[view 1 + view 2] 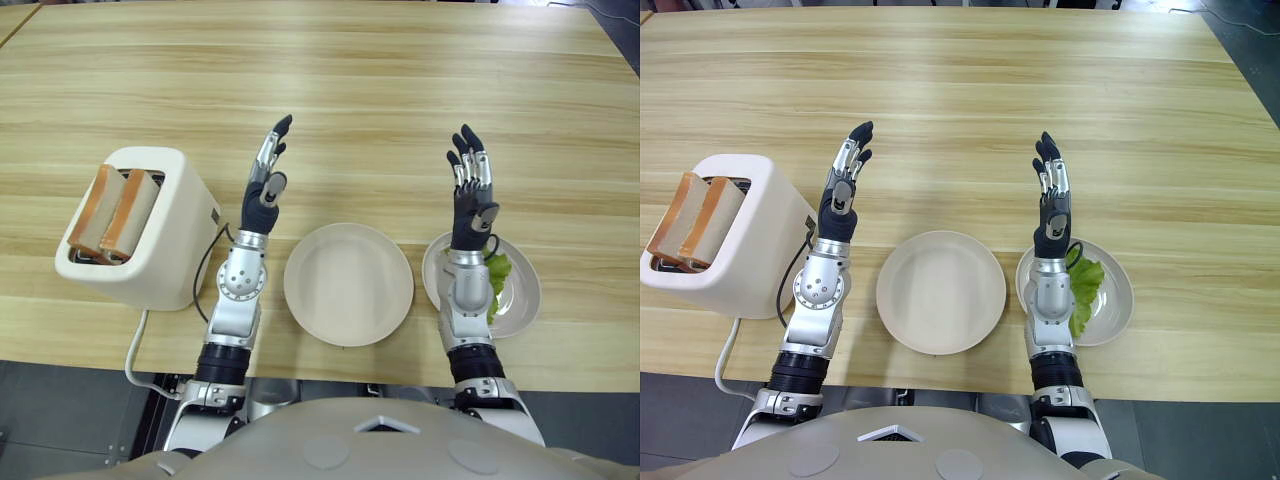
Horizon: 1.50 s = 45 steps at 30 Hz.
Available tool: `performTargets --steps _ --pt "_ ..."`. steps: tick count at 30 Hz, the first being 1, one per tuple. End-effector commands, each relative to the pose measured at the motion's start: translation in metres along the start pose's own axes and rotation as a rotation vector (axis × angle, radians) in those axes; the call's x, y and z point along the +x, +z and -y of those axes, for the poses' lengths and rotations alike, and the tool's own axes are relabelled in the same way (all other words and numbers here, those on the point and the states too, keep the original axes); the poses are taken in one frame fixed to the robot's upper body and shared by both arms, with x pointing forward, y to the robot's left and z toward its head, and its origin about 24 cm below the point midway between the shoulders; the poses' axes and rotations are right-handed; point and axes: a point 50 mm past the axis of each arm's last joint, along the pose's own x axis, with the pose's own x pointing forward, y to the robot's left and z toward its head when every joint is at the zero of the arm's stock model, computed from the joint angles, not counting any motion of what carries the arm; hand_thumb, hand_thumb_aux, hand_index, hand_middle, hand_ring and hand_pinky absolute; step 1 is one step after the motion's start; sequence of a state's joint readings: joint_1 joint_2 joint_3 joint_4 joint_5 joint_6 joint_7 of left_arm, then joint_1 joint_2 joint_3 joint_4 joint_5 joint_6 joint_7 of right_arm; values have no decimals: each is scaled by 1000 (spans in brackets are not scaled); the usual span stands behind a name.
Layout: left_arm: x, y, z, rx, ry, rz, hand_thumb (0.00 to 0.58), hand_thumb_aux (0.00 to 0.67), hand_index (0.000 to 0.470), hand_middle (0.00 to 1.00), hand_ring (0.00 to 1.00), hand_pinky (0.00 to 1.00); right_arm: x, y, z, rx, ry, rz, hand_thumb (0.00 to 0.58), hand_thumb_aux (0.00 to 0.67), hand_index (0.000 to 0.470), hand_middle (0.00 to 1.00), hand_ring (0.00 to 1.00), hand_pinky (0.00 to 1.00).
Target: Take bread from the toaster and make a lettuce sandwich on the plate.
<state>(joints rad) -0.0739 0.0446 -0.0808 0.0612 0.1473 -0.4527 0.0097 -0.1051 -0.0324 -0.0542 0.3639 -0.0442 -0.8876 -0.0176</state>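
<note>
A cream toaster (pixel 165 215) stands at the left of the wooden table with two bread slices (pixel 118 208) sticking up from its slots. An empty beige plate (pixel 348 283) lies in the middle near the front edge. To its right a smaller plate (pixel 524 300) carries a green lettuce leaf (pixel 1086 282), partly hidden by my right forearm. My left hand (pixel 268 180) is open, fingers stretched out, between the toaster and the empty plate. My right hand (pixel 472 190) is open too, raised over the far edge of the lettuce plate. Neither hand holds anything.
The toaster's white cord (pixel 138 355) runs off the front edge of the table at the left. The wide far half of the wooden table (pixel 360 80) stretches behind the hands.
</note>
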Motion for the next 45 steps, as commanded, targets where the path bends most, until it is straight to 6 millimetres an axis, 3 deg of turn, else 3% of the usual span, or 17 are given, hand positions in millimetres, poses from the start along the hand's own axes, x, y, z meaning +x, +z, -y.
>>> performTargets --steps 1,6,14,18,22,27,34,38,45 --pt "-1 -1 2 -5 18 -6 0 0 0 0 0 0 -2 -3 -2 7 15 -19 0 0 0 0 0 0" --pt "-2 0 10 -18 24 -1 0 0 0 0 0 0 -3 -3 5 -4 17 -25 0 0 0 0 0 0" --pt "-4 2 8 -5 47 -1 0 0 0 0 0 0 -5 -2 10 -8 10 -32 0 0 0 0 0 0" --pt "-7 31 -8 167 7 83 0 0 0 0 0 0 -6 -1 10 -8 12 -29 0 0 0 0 0 0" --pt "-14 64 -45 488 -48 104 0 0 0 0 0 0 -5 0 17 -21 -7 -31 0 0 0 0 0 0" --pt "-36 85 -115 872 -24 -124 0 0 0 0 0 0 -3 0 17 -26 1 -27 0 0 0 0 0 0" --pt "-83 77 -193 1212 -20 -640 0 0 0 0 0 0 -3 -1 13 -23 4 -26 0 0 0 0 0 0" --pt "-98 75 -206 1226 -10 -755 0 0 0 0 0 0 -3 -2 13 -25 8 -27 0 0 0 0 0 0" --pt "-107 66 -217 1247 6 -868 0 0 0 0 0 0 -3 -2 12 -34 12 -25 0 0 0 0 0 0"
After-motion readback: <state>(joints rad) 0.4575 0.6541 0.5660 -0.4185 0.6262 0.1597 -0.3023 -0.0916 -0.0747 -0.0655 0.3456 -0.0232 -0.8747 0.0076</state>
